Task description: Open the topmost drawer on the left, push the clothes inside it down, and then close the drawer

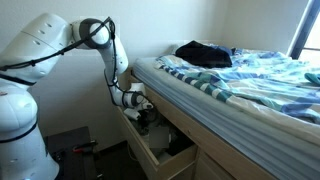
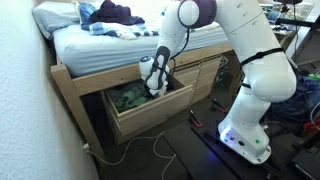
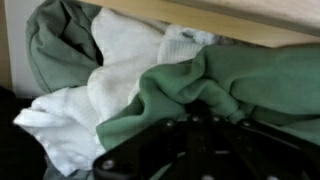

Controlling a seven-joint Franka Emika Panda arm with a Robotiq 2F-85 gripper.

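The topmost left drawer point(image 2: 150, 116) under the bed stands pulled open; it also shows in an exterior view point(image 1: 141, 146). Green and white clothes point(image 2: 127, 98) fill it. In the wrist view a green garment point(image 3: 245, 85) lies over a white one point(image 3: 120, 70). My gripper point(image 2: 153, 88) reaches down into the drawer, also seen in an exterior view point(image 1: 143, 112). In the wrist view the gripper point(image 3: 195, 118) has its fingers together, and its tips are pressed into the green cloth and partly hidden by it.
The bed point(image 1: 250, 75) with a blue striped blanket overhangs the drawer; dark clothes point(image 2: 118, 12) lie on it. A closed drawer point(image 2: 208, 72) sits beside the open one. A white cable point(image 2: 150, 150) trails on the floor. A wall point(image 2: 25, 110) is close by.
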